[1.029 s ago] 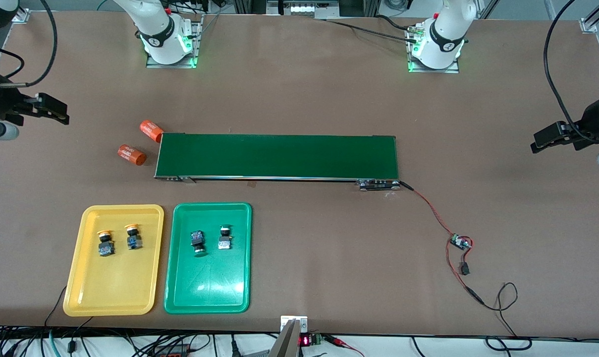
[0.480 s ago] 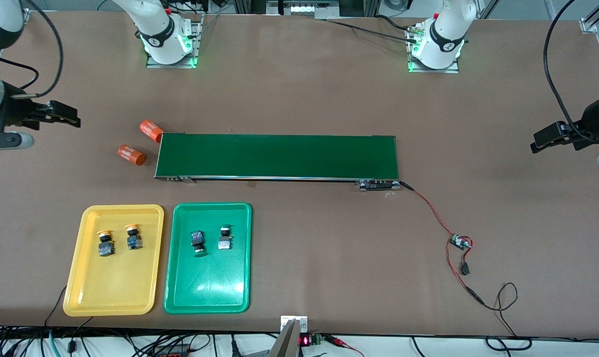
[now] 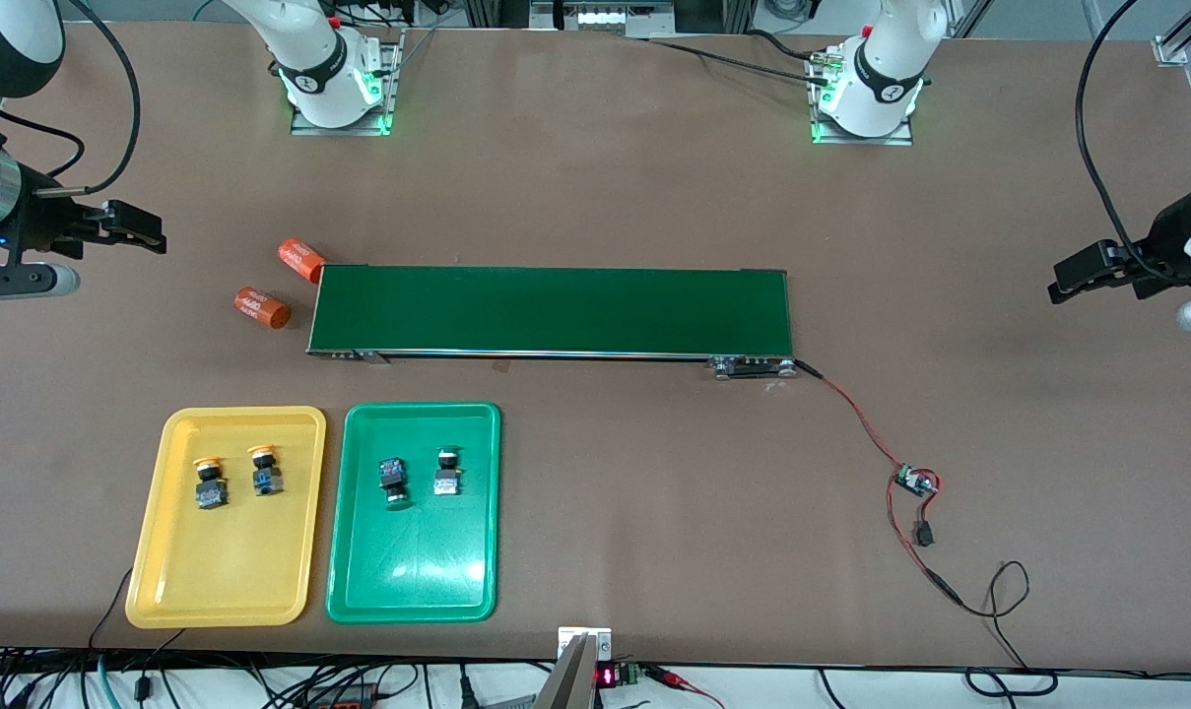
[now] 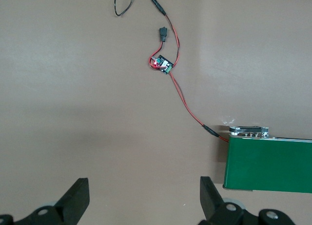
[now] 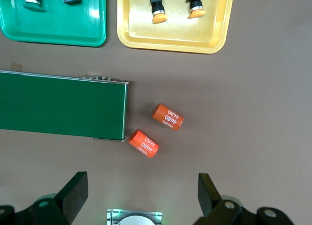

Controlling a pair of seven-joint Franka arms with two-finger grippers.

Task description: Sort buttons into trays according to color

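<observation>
Right pincer (image 3: 147, 234): hanging spread and empty over bare counter (image 3: 595, 177) at the right arm's end, clear of the finished sort.
Left pincer (image 3: 1073, 279): gaping, holding nothing, waiting over its own end.
Yellow-orange capped push-button switches (image 3: 236, 473): lying in the shallow yellow plastic tray (image 3: 166, 591).
Green-capped push-button switches (image 3: 420, 475): lying in the matching green plastic tray (image 3: 359, 601).
Since a second ago: right pincer shifting toward the long dark-green conveyor belt (image 3: 551, 310); buttons unmoved.

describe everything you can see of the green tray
The green tray is a shallow rectangular tray with rounded corners and a raised rim, of glossy plastic by the look of it. It lies flat on the table, beside the yellow tray and nearer the front camera than the conveyor belt. Two green buttons lie in it, side by side and apart. Neither gripper is near it.
</observation>
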